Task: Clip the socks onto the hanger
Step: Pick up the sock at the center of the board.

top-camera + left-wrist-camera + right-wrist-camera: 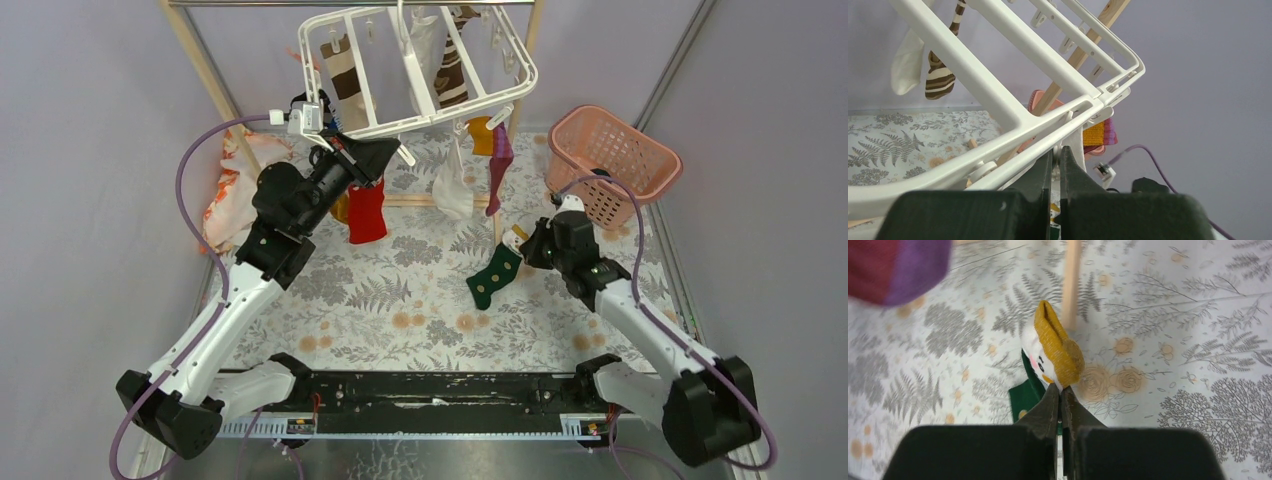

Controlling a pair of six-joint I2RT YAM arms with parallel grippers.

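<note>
The white hanger (420, 60) hangs tilted under the rack. Several socks dangle from its clips: brown-striped (345, 75), red (367, 212), white (452, 192), orange (482, 135) and purple (499, 170). My left gripper (395, 150) is raised to the hanger's near rail, and its jaws are shut on a small white clip (1056, 152) under the frame (998, 100). My right gripper (522, 245) is shut on the mustard cuff (1058, 347) of a green sock (493, 277), whose foot trails down to the floral table.
A pink lattice basket (615, 160) stands at the back right. An orange-and-white cloth (225, 195) lies at the left. The wooden rack's posts (205, 70) and low crossbar (415, 201) frame the hanger. My right arm's purple cable (640, 215) loops near the basket.
</note>
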